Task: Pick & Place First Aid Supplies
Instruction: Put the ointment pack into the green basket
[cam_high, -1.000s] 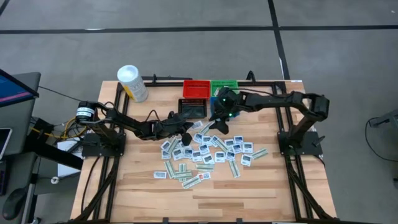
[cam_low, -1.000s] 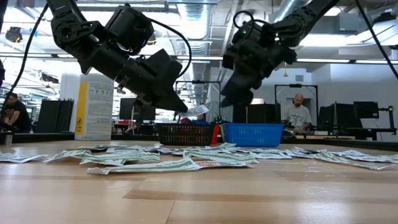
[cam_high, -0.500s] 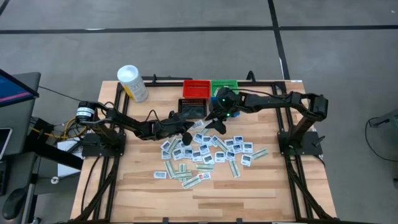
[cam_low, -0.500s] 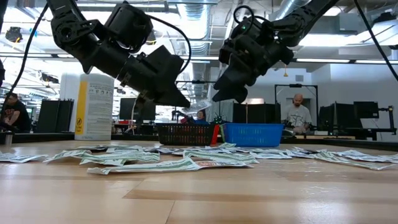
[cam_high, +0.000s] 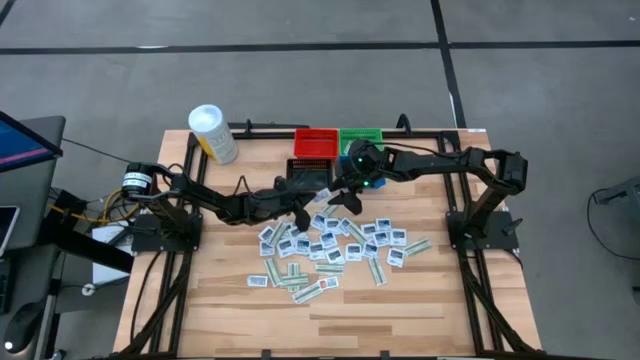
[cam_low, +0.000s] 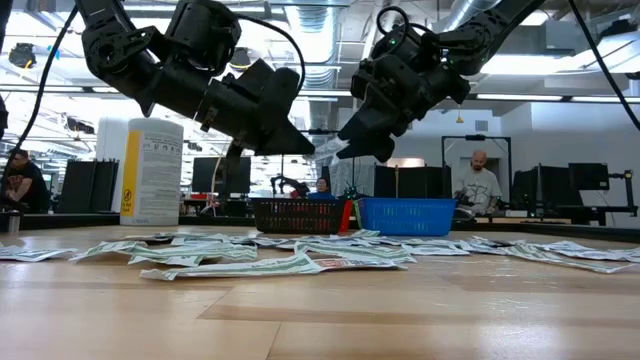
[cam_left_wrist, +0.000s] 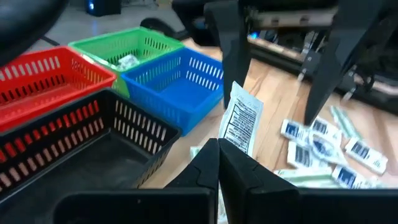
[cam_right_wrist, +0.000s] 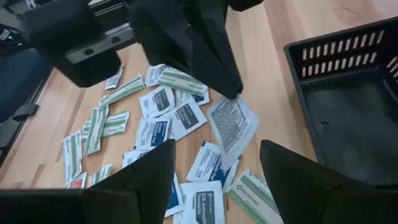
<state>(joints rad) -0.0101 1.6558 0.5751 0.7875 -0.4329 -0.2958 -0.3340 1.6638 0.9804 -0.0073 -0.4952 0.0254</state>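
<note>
White with dark print, one packet (cam_left_wrist: 241, 125) is pinched by its edge in the closed left gripper (cam_left_wrist: 219, 163) and held in the air near the black bin (cam_left_wrist: 87, 143), its long axis pointing away from the fingers. It sits just ahead of the part-open right gripper (cam_right_wrist: 217, 165), so a hand-over looks likeliest. The black bin appears bare, something pale lies in the green bin (cam_left_wrist: 134, 51), and the other packets (cam_high: 330, 245) lie scattered on the table (cam_high: 400, 310).
</note>
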